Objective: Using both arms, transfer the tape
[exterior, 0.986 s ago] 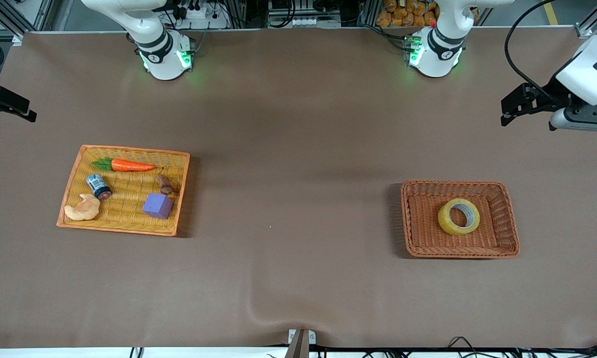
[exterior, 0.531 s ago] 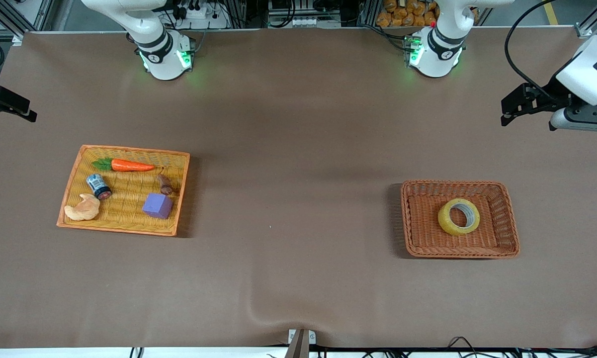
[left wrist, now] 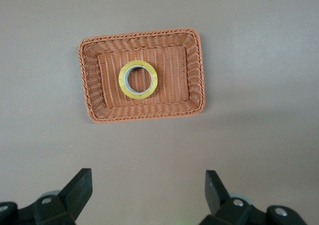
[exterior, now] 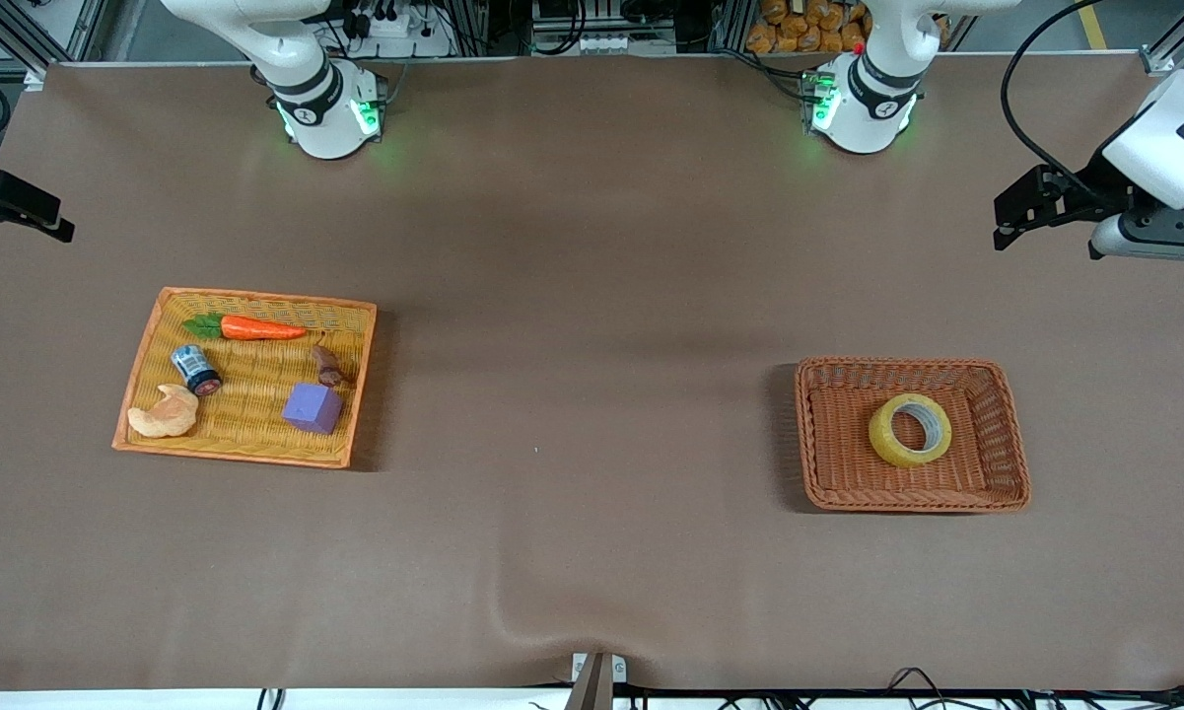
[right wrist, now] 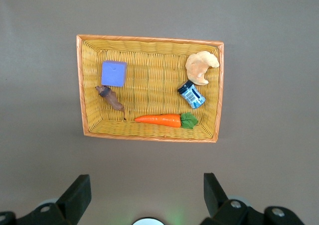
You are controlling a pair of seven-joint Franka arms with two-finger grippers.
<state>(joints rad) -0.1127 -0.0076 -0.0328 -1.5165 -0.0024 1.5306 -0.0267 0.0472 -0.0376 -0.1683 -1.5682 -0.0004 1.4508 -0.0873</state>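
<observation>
The yellow tape [exterior: 887, 452] lies flat in a brown wicker basket [exterior: 1011, 434] toward the left arm's end of the table. It also shows in the left wrist view [left wrist: 121, 80], in the middle of the basket [left wrist: 142, 118]. My left gripper [exterior: 1004, 222] is open and empty, held high over the table's edge at the left arm's end, apart from the basket; its fingers [left wrist: 79, 185] stand wide apart. My right gripper [exterior: 20, 212] is open and empty, held high at the right arm's end, with its fingers [right wrist: 79, 190] wide apart.
A yellow wicker tray [exterior: 256, 380] toward the right arm's end holds a carrot [exterior: 256, 328], a purple block [exterior: 313, 407], a croissant [exterior: 165, 414], a small jar [exterior: 196, 370] and a brown piece [exterior: 327, 367]. The tray shows in the right wrist view [right wrist: 149, 80].
</observation>
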